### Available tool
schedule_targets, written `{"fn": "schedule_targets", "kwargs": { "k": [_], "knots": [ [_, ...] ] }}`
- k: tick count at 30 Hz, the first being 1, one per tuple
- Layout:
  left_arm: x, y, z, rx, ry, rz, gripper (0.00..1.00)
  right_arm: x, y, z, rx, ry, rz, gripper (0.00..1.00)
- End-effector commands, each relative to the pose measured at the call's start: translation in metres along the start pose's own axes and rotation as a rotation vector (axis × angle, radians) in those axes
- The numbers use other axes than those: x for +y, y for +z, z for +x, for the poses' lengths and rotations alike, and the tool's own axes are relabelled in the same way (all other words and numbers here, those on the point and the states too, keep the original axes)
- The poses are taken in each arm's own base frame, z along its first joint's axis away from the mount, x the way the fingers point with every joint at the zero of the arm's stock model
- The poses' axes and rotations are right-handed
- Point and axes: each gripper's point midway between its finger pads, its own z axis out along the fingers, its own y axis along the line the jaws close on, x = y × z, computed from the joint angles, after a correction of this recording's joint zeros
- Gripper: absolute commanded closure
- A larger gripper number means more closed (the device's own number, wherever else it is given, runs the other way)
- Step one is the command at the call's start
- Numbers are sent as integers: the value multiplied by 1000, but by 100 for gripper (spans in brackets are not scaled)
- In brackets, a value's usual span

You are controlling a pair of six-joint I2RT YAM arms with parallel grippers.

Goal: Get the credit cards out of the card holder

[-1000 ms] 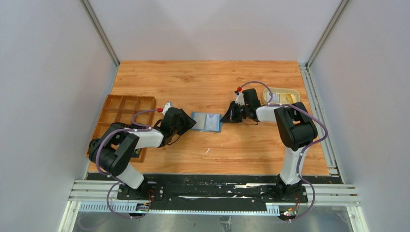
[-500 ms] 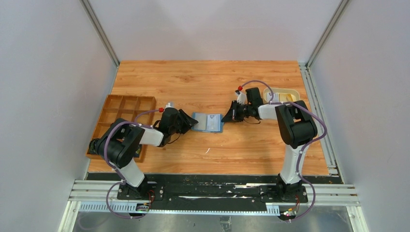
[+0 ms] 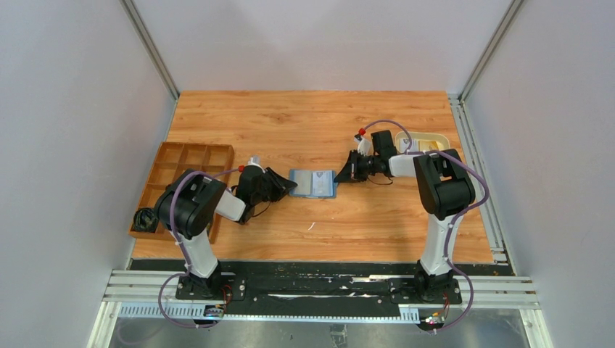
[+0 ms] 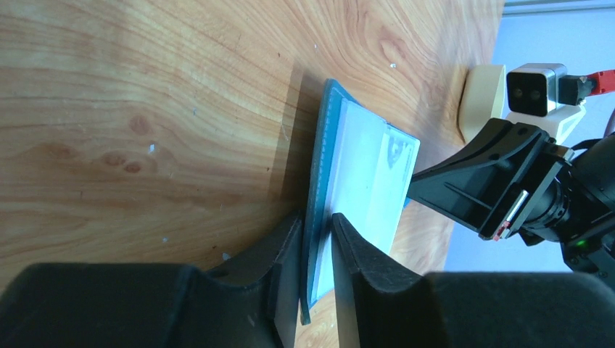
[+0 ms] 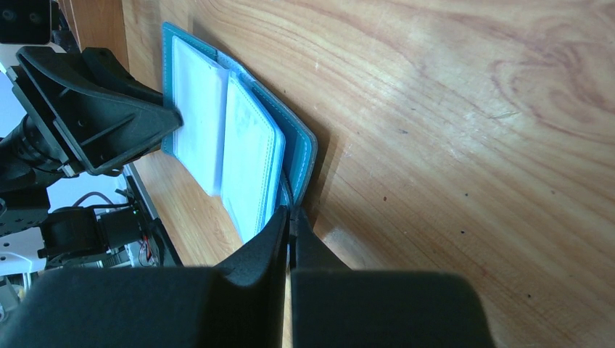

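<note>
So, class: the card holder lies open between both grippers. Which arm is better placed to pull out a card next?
Probably left. The right gripper is shut on the card holder's edge, pinning it. The left gripper's fingers straddle its opposite edge, beside the white inserts.

Left end effector (image 4: 316, 250) narrowed onto card holder (image 3: 312, 183) left edge; left elbow swung inward.

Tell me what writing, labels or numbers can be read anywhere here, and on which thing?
None can be read.
card holder: its clear pocket shows a small dark print near the far end, too blurred to read.
cream dish: no visible lettering.
compartment tray: no visible lettering.
</note>
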Motion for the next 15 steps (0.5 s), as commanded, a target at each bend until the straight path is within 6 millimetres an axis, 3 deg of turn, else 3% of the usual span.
{"fn": "schedule_targets", "kwargs": {
  "k": [1,15],
  "knots": [
    [19,-7,10,27,0,-53,72,-3,0,3,24,10,-14,100],
    [20,-15,-5,-65,-18,-53,60,-5,1,5,33,15,-21,100]
  ]
}}
